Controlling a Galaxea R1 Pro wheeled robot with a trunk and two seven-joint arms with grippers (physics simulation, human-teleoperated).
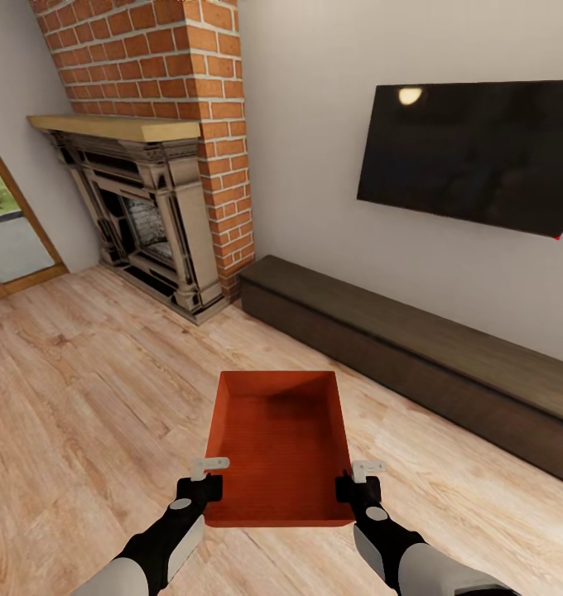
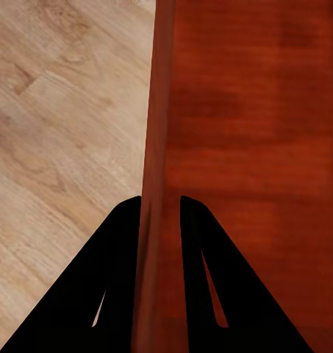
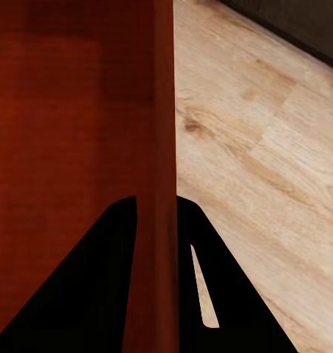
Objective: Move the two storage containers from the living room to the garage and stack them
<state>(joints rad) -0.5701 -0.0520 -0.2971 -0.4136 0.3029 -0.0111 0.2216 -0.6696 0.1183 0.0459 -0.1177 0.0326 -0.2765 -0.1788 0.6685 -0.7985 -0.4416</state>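
One orange-red storage container (image 1: pixel 280 443) is held out in front of me above the light wood planks of the living room; it is empty. My left gripper (image 1: pixel 205 483) is shut on its left wall near the close corner, and my right gripper (image 1: pixel 356 484) is shut on its right wall. The left wrist view has the container wall (image 2: pixel 153 184) running between the two black fingers (image 2: pixel 118 265). The same holds in the right wrist view, where the wall (image 3: pixel 163 184) passes between the fingers (image 3: pixel 199 265).
A red brick fireplace (image 1: pixel 161 165) with a wood mantel stands at the far left. A long dark low bench (image 1: pixel 414 348) runs along the right wall under a black TV (image 1: pixel 472 153). A glazed door (image 1: pixel 8 223) is at the left edge. Open wood flooring (image 1: pixel 83 397) surrounds me.
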